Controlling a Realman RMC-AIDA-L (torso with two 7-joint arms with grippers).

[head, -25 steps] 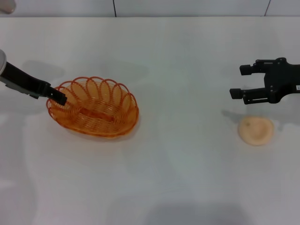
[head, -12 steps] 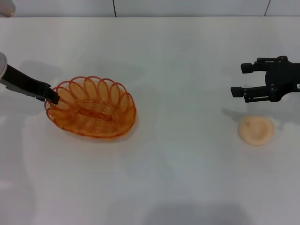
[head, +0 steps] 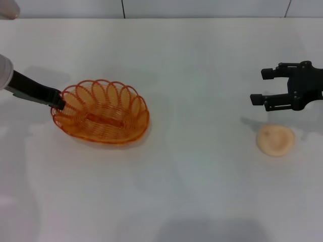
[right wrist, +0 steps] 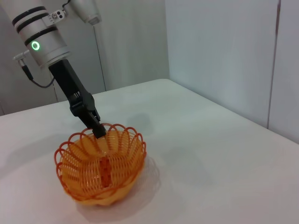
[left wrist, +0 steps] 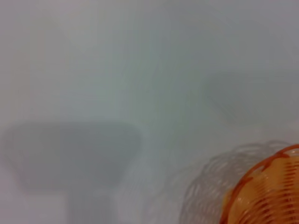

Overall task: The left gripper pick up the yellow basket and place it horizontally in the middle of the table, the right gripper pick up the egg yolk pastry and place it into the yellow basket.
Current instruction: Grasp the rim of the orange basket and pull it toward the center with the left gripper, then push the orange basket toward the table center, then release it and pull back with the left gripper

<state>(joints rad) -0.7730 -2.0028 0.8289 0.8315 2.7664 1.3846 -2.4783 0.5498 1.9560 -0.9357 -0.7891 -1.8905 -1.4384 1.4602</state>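
The yellow basket (head: 101, 112) is at the left of the table (head: 192, 171), its long axis running roughly left to right. My left gripper (head: 58, 102) is shut on the rim at the basket's left end. The right wrist view shows the basket (right wrist: 100, 168) with the left gripper (right wrist: 96, 128) on its far rim. A corner of the basket (left wrist: 271, 196) shows in the left wrist view, with its shadow offset beside it. The egg yolk pastry (head: 275, 139) lies on the table at the right. My right gripper (head: 258, 86) hovers open and empty just behind the pastry.
The table's far edge meets a tiled wall (head: 202, 7) at the back. A small pale part of my left arm shows at the far left corner. Bare tabletop lies between the basket and the pastry.
The basket and the left gripper holding it have shifted slightly away from me. The right gripper has drifted a little to the right. The pastry has not moved.
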